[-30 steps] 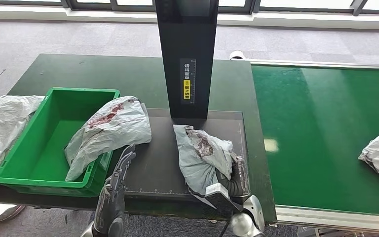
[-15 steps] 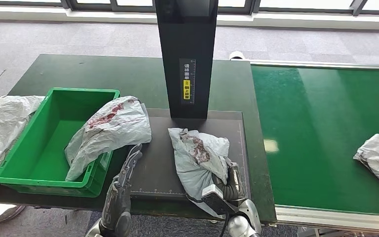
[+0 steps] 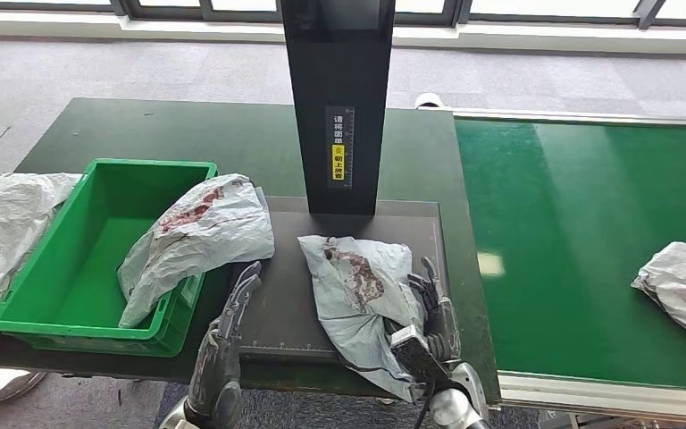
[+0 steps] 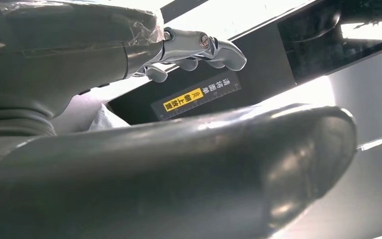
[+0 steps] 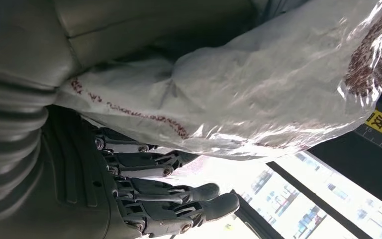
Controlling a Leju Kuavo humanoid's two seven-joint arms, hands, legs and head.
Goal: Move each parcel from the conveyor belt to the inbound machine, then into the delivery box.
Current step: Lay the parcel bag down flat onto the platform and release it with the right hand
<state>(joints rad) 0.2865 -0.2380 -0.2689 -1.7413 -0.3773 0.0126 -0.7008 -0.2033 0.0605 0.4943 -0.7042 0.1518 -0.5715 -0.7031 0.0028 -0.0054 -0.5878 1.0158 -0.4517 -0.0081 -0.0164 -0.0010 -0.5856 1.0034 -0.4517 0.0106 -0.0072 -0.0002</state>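
Head view, parcels: four grey parcels are showing. One parcel (image 3: 357,290) is lying on the inbound machine's black plate (image 3: 286,268), one (image 3: 198,232) is draping over the right rim of the delivery box (image 3: 71,259), one (image 3: 4,223) is lying on the counter (image 3: 188,125) against the box's left wall, one (image 3: 683,290) is sitting on the conveyor belt (image 3: 581,223) at the right picture edge.
Head view, robot hands: two. The right robot hand (image 3: 433,308) is touching the right side of the plate parcel with fingers raised; whether it is grasping cannot be told here. The left robot hand (image 3: 232,313) is reaching over the plate's near left part, fingers straight, touching nothing.
Head view, edges and room: bare plate is lying between the left robot hand and the plate parcel; the machine's black column (image 3: 339,98) is standing behind the plate; most of the belt is lying bare.
Left wrist view: the left robot hand (image 4: 194,50) is released, fingers loosely bent and apart, with the column's yellow label (image 4: 181,101) beyond.
Right wrist view: the parcel (image 5: 258,94) is resting against the palm of the right robot hand (image 5: 144,194), whose fingers are extending beside it, not closing round it.
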